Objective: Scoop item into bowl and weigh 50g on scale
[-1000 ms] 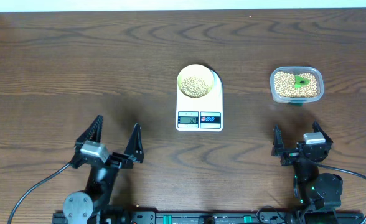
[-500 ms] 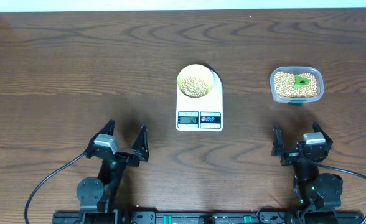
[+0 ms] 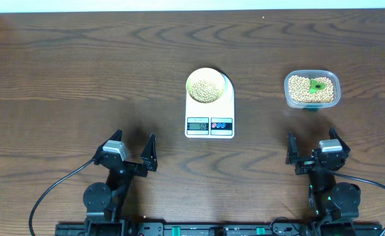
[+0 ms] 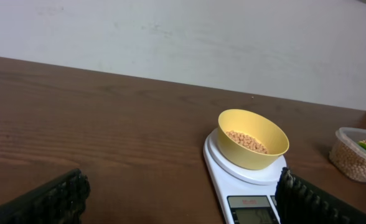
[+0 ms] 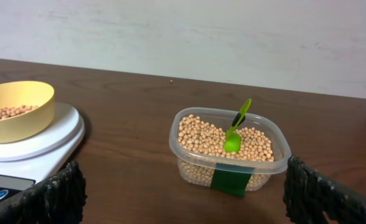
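Currently beans (image 3: 205,90) in bowl (image 3: 189,84) on scale (image 3: 200,111); left fingers (image 3: 150,153), right fingers (image 3: 291,148) apart.

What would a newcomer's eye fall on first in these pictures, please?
The yellow bowl of beans stands on the white scale in the middle. To the right, a clear tub holds more beans, with a green scoop stuck in them. The left claw and right claw, both open and empty, sit at the near side.
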